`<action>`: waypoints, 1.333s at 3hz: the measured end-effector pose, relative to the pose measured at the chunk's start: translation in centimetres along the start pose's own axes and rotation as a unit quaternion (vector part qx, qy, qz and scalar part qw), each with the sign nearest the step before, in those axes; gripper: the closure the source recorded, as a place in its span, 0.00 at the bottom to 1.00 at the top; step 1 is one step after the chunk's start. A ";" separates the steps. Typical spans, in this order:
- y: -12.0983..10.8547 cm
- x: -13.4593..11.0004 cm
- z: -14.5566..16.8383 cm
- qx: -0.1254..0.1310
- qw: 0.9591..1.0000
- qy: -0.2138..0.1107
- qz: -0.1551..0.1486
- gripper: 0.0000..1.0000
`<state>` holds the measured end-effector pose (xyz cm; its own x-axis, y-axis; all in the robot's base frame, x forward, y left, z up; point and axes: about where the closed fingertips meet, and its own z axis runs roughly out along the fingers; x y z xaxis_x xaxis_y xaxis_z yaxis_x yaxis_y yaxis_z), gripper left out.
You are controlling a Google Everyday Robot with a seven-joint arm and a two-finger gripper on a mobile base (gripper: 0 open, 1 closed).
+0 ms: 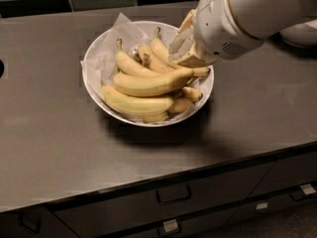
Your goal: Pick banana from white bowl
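- The worktop [54, 148] is viewed from above its front edge, steeply downward, at close range.
- The white bowl [148, 123] is framed centrally; the hand [184, 46] is seen at its right rim.

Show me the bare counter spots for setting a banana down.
Counter left of the white bowl and the strip between bowl and front edge are bare. Crowded: the bowl's right rim, where the gripper hangs.

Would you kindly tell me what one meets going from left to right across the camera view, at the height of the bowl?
Bare countertop → left rim of the white bowl → crumpled paper lining → long banana lying across the pile → gripper, above the bowl's right side → the robot's white arm.
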<state>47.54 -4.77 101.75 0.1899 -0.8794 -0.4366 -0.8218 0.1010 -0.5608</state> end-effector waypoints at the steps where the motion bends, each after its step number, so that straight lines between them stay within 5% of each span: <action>1: -1.1 -0.9 -0.8 0.004 0.999 -0.040 0.003 1.00; 4: -1.1 -1.4 -1.0 0.004 0.999 -0.045 0.002 0.35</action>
<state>47.63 -4.09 103.67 0.2350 -0.8331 -0.5007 -0.8180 0.1087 -0.5649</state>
